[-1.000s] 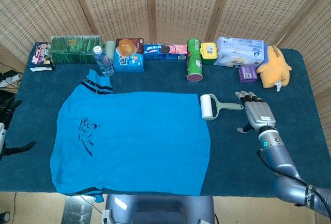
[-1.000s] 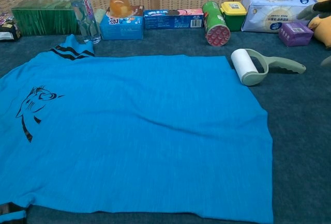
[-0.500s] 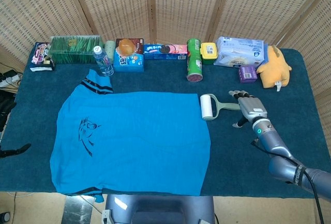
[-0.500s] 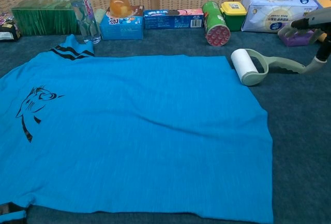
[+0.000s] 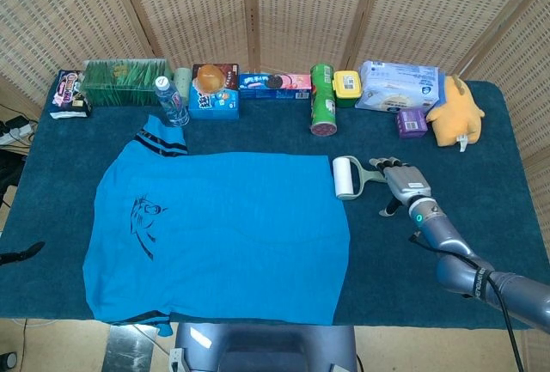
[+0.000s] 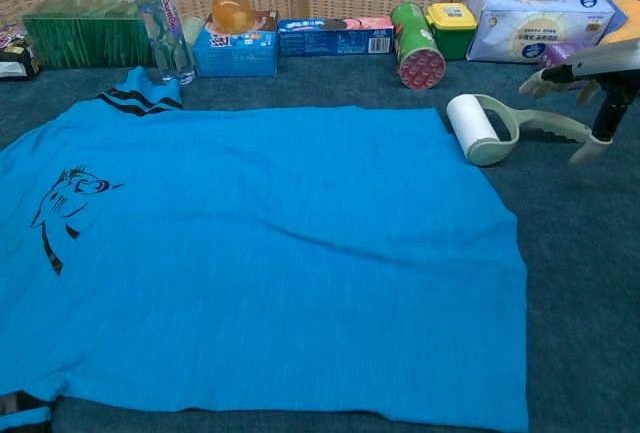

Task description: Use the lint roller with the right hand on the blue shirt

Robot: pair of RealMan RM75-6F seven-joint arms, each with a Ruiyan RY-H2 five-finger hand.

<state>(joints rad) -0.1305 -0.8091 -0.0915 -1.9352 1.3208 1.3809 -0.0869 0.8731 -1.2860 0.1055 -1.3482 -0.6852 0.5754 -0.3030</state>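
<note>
So the blue shirt point(image 5: 219, 234) is spread flat across the dark blue worktop point(image 5: 516, 166), with a small black graphic on its left part. The lint roller point(image 5: 357, 176) lies on the worktop just beside the shirt's upper right corner, white roll end right at the shirt's edge, pale green handle pointing off to the right.

The right robot hand point(image 5: 397, 183) is over the handle end with its fingers spread apart, not wrapped around anything. In the chest view it sits above the handle, thumb reaching down beside it; can't tell if it's actually touching. The left robot hand is only just visible at the left edge of the head view.

Along the back edge there's a water bottle point(image 5: 172, 101), a green can point(image 5: 322, 99), snack boxes and a yellow plush toy point(image 5: 454, 112).
</note>
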